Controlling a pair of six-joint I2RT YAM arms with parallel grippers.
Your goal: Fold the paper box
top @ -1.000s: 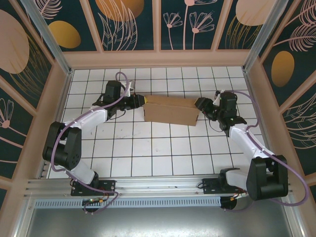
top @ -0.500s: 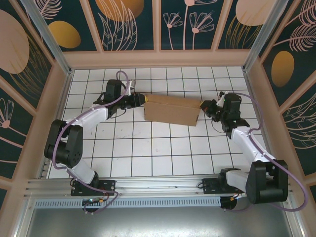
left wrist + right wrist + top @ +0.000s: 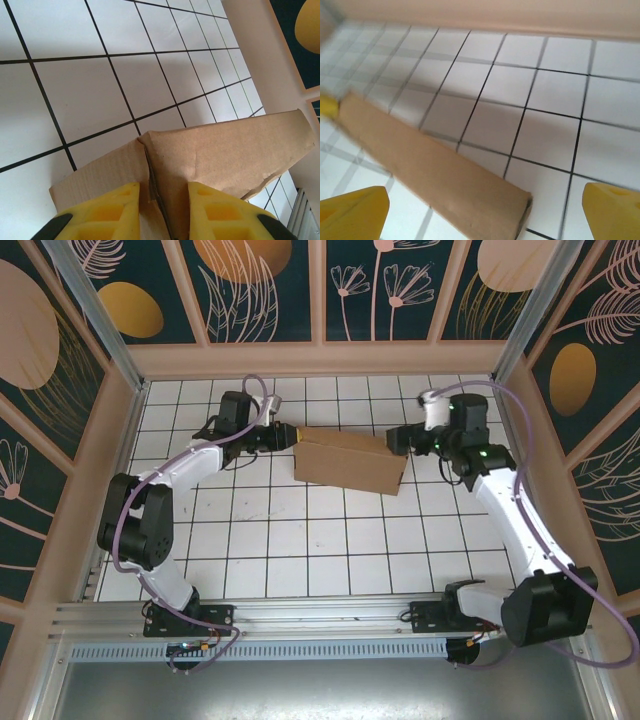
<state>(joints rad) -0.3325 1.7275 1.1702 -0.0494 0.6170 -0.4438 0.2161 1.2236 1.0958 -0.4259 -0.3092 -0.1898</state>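
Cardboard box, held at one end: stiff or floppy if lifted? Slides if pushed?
Probably light: the box is thin corrugated board. Likely to sag or hinge at its creases, since the left tool pinches only one end, at a seam. On smooth tile it would probably slide or pivot if the open right tool pushed it.

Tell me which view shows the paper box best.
Top external: the whole paper box is visible. Left wrist gives one creased end held in the left gripper; right wrist, a blurred end.
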